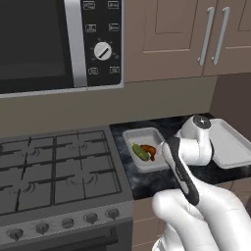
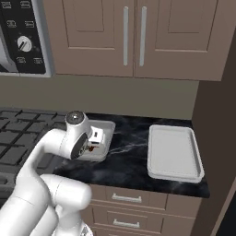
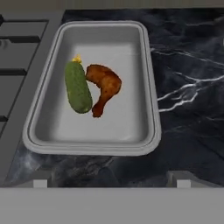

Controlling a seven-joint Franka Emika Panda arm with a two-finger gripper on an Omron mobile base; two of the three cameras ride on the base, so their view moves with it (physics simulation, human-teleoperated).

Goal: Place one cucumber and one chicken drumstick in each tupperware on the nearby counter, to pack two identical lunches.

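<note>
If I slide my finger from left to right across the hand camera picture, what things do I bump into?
Stove grates → left rim of the tupperware → cucumber → chicken drumstick → right rim of the tupperware → black marbled counter.

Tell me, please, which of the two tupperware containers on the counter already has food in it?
The tupperware beside the stove, under the pincer, holds a cucumber and a chicken drumstick. The other tupperware, toward the counter's right end, holds nothing.
</note>
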